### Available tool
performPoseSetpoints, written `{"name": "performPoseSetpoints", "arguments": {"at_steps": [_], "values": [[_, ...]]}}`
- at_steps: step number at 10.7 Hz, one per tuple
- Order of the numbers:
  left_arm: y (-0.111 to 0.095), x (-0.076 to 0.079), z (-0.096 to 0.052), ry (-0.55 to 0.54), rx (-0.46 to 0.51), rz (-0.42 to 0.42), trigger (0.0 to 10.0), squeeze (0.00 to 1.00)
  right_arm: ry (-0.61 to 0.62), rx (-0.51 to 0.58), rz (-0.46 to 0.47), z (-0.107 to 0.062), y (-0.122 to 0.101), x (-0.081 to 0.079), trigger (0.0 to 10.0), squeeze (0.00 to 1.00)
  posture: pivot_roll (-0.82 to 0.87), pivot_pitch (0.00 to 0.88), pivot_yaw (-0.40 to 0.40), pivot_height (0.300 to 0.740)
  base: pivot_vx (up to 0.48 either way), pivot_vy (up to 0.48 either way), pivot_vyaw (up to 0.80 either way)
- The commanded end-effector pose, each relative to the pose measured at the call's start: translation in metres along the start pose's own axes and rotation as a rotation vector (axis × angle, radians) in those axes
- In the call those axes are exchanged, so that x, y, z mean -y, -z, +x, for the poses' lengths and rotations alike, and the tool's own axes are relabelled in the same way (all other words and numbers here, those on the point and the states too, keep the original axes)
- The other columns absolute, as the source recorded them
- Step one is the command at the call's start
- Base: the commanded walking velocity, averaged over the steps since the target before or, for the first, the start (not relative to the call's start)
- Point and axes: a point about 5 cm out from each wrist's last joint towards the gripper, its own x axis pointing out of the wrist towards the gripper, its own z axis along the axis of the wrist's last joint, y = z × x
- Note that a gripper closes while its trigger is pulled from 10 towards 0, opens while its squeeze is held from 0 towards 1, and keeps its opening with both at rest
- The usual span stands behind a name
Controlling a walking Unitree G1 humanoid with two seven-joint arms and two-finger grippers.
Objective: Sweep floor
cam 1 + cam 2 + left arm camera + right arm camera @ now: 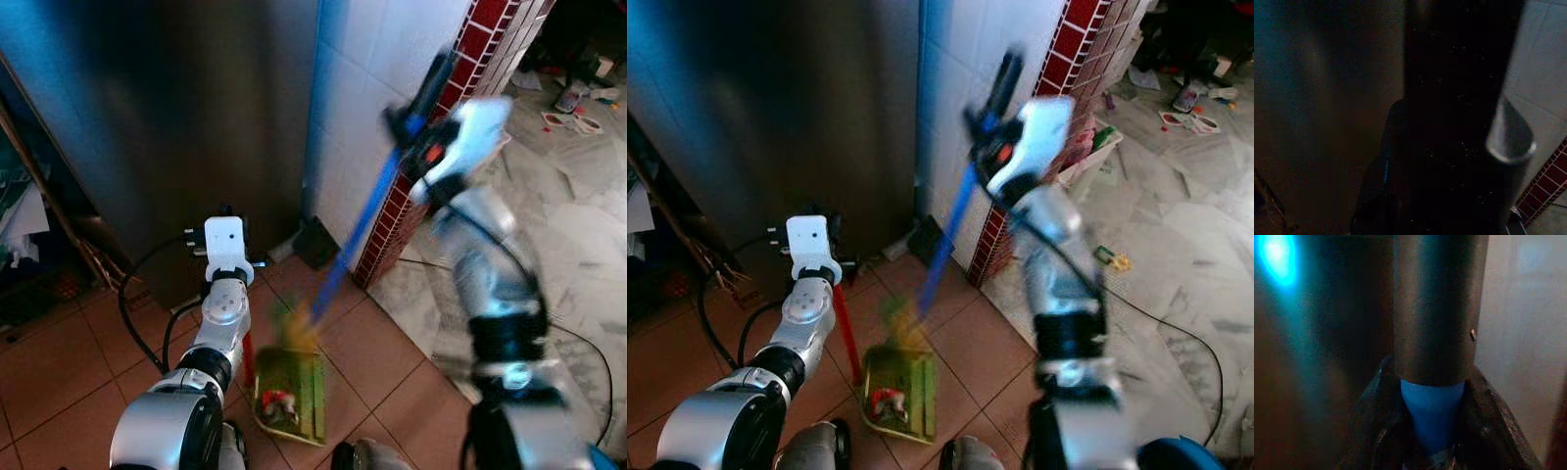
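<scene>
My right gripper, raised high by the tiled corner, is shut on a broom's blue handle just below its black grip. The handle slants down to blurred yellowish bristles at the mouth of a green dustpan lying on the terracotta floor. Red and white scraps lie inside the pan. My left gripper is held in front of me over the pan's upright red handle, shut on its dark top.
A dark metal panel stands straight ahead, with a white tiled wall and a red brick edge to its right. Black cables loop from my left arm, above the tiles. Marble floor with scattered clutter lies to the right.
</scene>
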Motion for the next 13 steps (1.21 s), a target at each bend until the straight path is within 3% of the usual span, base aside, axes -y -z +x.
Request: {"name": "performPoseSetpoints", "arguments": {"at_steps": [1, 3, 5, 7, 8, 9, 10, 11, 13], "values": [[0.002, 0.005, 0.0, 0.024, -0.021, 0.021, 10.0, 0.0, 0.024, 0.083, -0.032, 0.004, -0.017, 0.005, 10.0, 0.0, -0.16, 0.06, -0.074, 0.74, 0.0, 0.0, 0.0], [0.002, 0.006, 0.0, 0.021, -0.021, 0.025, 10.0, 0.0, 0.086, 0.039, -0.274, -0.001, -0.007, 0.02, 10.0, 0.0, -0.16, 0.057, -0.075, 0.74, 0.0, 0.0, 0.0], [-0.001, 0.002, 0.0, -0.024, 0.011, 0.042, 10.0, 0.0, 0.193, -0.107, -0.403, -0.024, 0.03, 0.036, 10.0, 0.0, -0.16, 0.058, -0.079, 0.74, 0.0, 0.0, 0.0], [-0.003, -0.002, 0.001, -0.049, 0.023, 0.054, 10.0, 0.0, 0.225, -0.193, -0.353, -0.039, 0.058, 0.035, 10.0, 0.0, -0.15, 0.061, -0.078, 0.74, 0.0, 0.0, 0.0], [-0.004, -0.004, 0.002, -0.053, 0.027, 0.06, 10.0, 0.0, 0.263, -0.276, -0.262, -0.051, 0.082, 0.03, 10.0, 0.0, -0.15, 0.061, -0.075, 0.74, 0.0, 0.0, 0.0], [-0.004, -0.004, 0.002, -0.055, 0.027, 0.061, 10.0, 0.0, 0.263, -0.291, -0.218, -0.053, 0.088, 0.024, 10.0, 0.0, -0.15, 0.062, -0.073, 0.74, 0.0, 0.0, 0.0], [-0.004, -0.005, 0.003, -0.056, 0.032, 0.066, 10.0, 0.0, 0.25, -0.276, -0.11, -0.051, 0.09, 0.012, 10.0, 0.0, -0.14, 0.061, -0.069, 0.74, 0.0, 0.0, 0.0], [-0.006, -0.007, 0.004, -0.06, 0.039, 0.075, 10.0, 0.0, 0.213, -0.214, 0.064, -0.043, 0.085, -0.006, 10.0, 0.0, -0.14, 0.055, -0.063, 0.74, 0.0, 0.0, 0.0], [-0.008, -0.011, 0.006, -0.067, 0.044, 0.068, 10.0, 0.0, 0.188, -0.139, 0.227, -0.03, 0.069, -0.015, 10.0, 0.0, -0.14, 0.044, -0.053, 0.74, 0.0, 0.0, 0.0]]}}
